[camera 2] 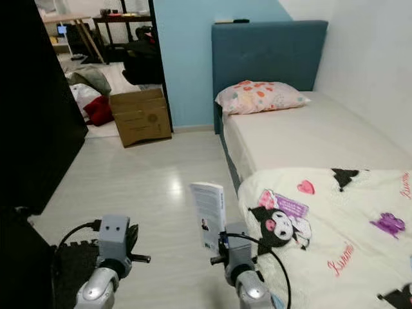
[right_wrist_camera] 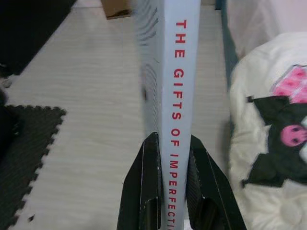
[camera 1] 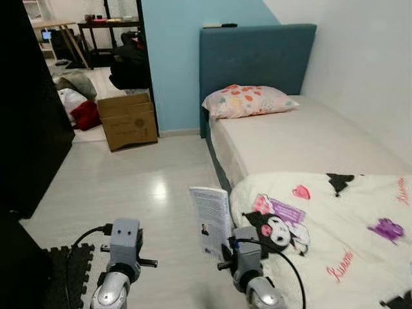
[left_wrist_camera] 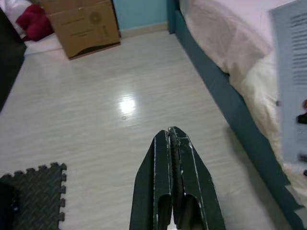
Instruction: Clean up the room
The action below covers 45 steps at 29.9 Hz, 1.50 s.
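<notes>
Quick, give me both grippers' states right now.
Left gripper: shut, holding nothing, above the floor.
Right gripper: shut on the book, clamped at its spine, held upright beside the bed.

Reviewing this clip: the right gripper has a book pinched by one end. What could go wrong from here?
1. The right gripper clamps only the lower end of the book, which stands upright above it; it might tip or slip while walking.
2. If dropped, the book may hit the floor beside the bed.
3. The foam mat lies near the robot and could catch a step.
</notes>
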Motion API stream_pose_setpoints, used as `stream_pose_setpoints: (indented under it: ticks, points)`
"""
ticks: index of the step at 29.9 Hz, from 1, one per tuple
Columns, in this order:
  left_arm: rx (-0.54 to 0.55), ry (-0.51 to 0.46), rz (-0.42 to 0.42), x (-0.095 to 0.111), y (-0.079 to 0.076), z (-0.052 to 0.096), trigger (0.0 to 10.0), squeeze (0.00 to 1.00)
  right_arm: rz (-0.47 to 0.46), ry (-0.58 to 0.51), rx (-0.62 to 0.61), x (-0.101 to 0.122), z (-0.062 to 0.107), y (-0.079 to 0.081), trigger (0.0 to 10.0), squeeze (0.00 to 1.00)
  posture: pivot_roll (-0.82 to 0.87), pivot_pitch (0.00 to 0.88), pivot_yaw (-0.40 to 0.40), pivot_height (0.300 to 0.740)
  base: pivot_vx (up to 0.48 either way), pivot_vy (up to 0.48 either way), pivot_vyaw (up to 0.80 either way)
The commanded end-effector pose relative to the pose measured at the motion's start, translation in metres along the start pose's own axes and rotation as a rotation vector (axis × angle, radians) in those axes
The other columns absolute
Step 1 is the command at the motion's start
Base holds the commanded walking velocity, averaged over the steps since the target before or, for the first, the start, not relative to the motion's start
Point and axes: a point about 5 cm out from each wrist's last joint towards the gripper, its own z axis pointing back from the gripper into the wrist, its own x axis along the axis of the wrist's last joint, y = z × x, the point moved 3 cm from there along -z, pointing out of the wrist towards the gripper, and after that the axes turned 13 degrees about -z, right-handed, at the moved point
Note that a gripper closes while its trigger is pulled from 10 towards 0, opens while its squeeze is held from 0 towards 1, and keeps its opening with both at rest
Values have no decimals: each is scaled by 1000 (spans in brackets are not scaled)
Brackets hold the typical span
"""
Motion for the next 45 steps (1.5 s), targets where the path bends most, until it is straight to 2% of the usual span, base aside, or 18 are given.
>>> stream_pose_setpoints:
  ticks: [1, 15, 45]
  points:
    - [0, 12, -7, -3, 2, 1, 10000, 0, -15, -29, -2, 5, -1, 1, 10000, 0, 38, 26, 11, 740, 364, 0, 0]
    - [-22, 24, 18, -5, -3, 0, 10000, 0, -31, -25, -19, 4, 0, -3, 10000, 0, 29, 27, 21, 740, 361, 0, 0]
    - [-30, 22, 15, -6, -5, 0, 10000, 0, -31, -28, -26, 4, 1, -5, 10000, 0, 26, 21, 23, 740, 361, 0, 0]
